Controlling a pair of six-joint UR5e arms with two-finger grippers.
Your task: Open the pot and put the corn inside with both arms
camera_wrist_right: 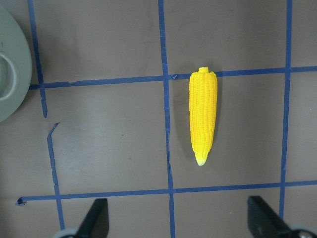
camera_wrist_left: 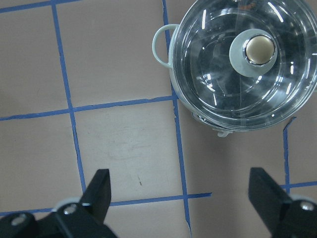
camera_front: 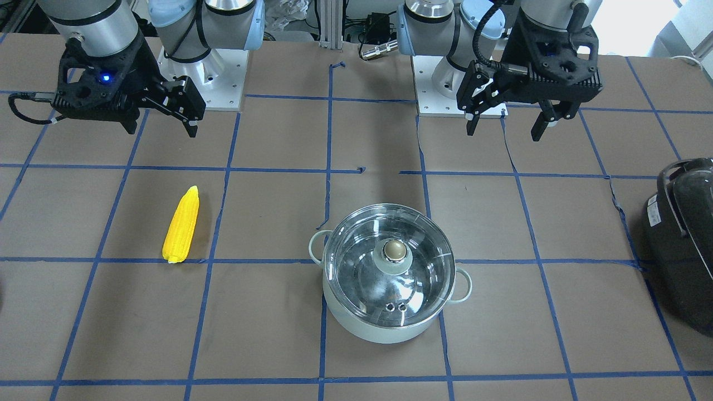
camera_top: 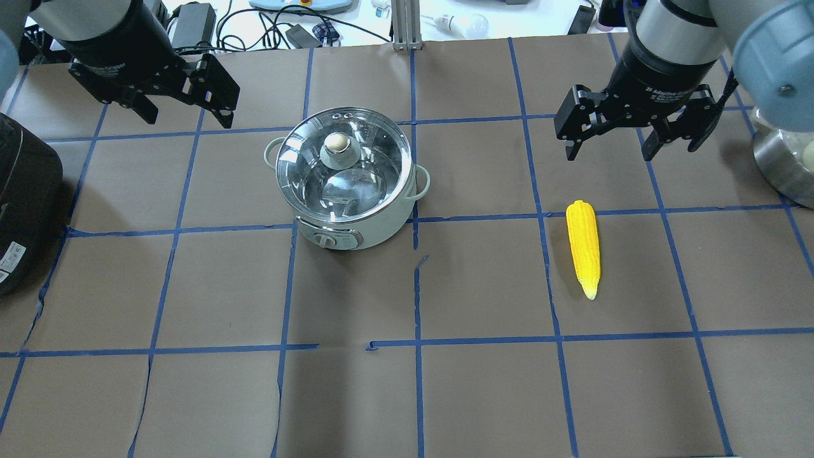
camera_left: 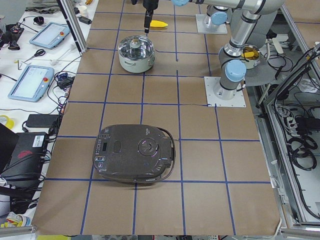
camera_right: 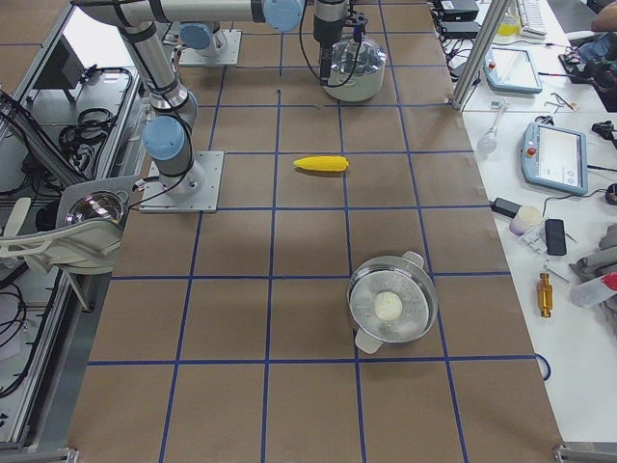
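The pale mint-green pot [camera_front: 379, 326] stands mid-table with its clear glass lid [camera_front: 356, 262] on; the brass-coloured knob [camera_front: 395, 250] is on top. It also shows in the overhead view [camera_top: 381, 226] and the left wrist view [camera_wrist_left: 163, 44]. The yellow corn [camera_front: 181, 225] lies flat on the table, apart from the pot, also in the overhead view [camera_top: 583, 248] and the right wrist view [camera_wrist_right: 203, 116]. My left gripper [camera_top: 189, 119] hovers open and empty beside the pot. My right gripper [camera_top: 610, 152] hovers open and empty just beyond the corn's thick end.
A large black appliance [camera_top: 22, 203] sits at the table's left end, near my left arm. A steel steamer pot [camera_right: 390, 309] stands at the right end. Brown paper with blue tape grid lines covers the table [camera_top: 413, 394].
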